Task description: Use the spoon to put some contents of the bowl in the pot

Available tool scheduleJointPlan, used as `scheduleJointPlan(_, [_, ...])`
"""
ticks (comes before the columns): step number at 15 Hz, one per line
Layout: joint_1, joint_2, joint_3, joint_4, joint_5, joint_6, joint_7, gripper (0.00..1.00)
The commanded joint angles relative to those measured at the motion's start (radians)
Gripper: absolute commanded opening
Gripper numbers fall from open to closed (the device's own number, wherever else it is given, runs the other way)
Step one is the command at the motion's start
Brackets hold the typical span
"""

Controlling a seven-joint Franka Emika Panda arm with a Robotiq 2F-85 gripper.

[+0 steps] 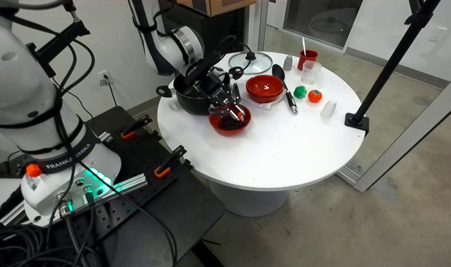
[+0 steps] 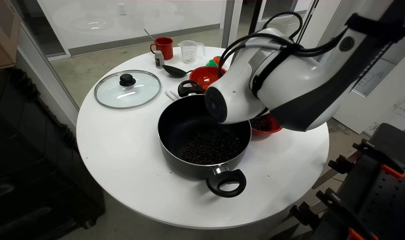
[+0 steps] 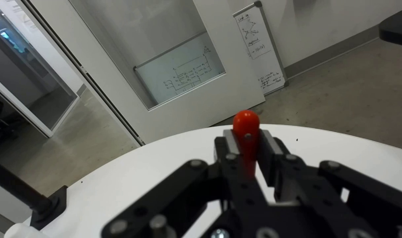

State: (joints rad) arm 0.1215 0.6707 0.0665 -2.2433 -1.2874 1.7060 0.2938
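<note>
My gripper is shut on the red handle of the spoon, whose rounded end stands up between the two pads. In an exterior view the gripper is above the near red bowl, with the spoon handle showing at its fingertips. The spoon's head is hidden. Dark bean-like pieces lie in that bowl. Beside it is the black pot, partly behind the wrist. Similar dark pieces cover part of the pot's floor, seen past the pot rim. The arm hides part of the bowl there.
Another red bowl sits on a white cloth near the pot. Behind are a glass lid, a black ladle, a red mug and a measuring cup. A tomato and shaker stand farther right.
</note>
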Motion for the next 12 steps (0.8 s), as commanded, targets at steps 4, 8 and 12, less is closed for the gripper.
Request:
scheduleJointPlan(4, [0.039, 0.043, 0.026, 0.042, -0.018, -0.085, 0.026, 0.05])
scheduleJointPlan(8, [0.054, 0.058, 0.034, 0.051, -0.022, -0.112, 0.023, 0.05])
scheduleJointPlan(12, [0.055, 0.063, 0.026, 0.060, -0.036, -0.133, 0.041, 0.05])
